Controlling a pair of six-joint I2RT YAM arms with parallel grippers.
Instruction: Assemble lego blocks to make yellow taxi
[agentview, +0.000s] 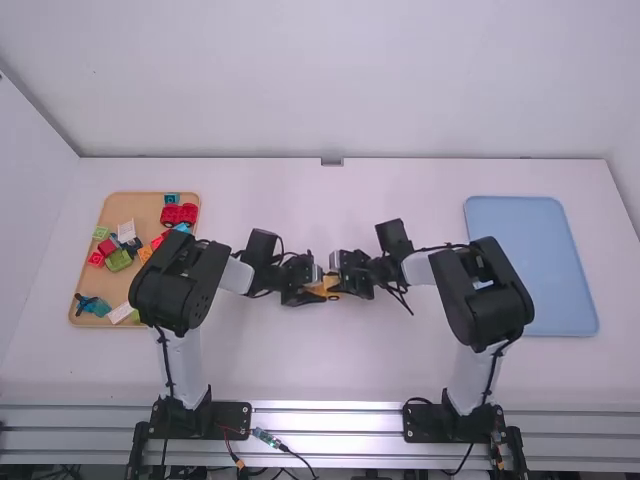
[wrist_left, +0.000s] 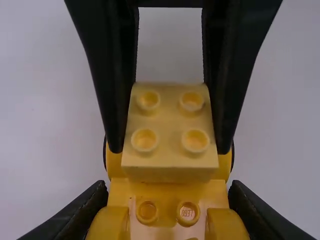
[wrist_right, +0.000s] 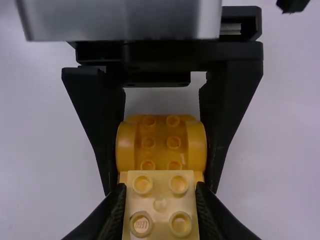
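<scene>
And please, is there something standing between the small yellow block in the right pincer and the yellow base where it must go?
Nothing visible stands between the small yellow block and the yellow base. The left pincer grips the base at its sides, not in between.

The car body (wrist_right: 161, 142) looks like smooth, glossy plastic, with highlights on its rounded sides. The yellow block (wrist_right: 160, 204) is smooth plastic too, its studs softly shiny. The worktop (agentview: 330, 365) is smooth and matt; ridged, shiny metal rails (agentview: 325, 415) line its near edge. Towards its right edge, the blue tray (agentview: 530, 265) has a smooth, matt surface, like the tan tray (agentview: 145, 203) towards the left edge.
</scene>
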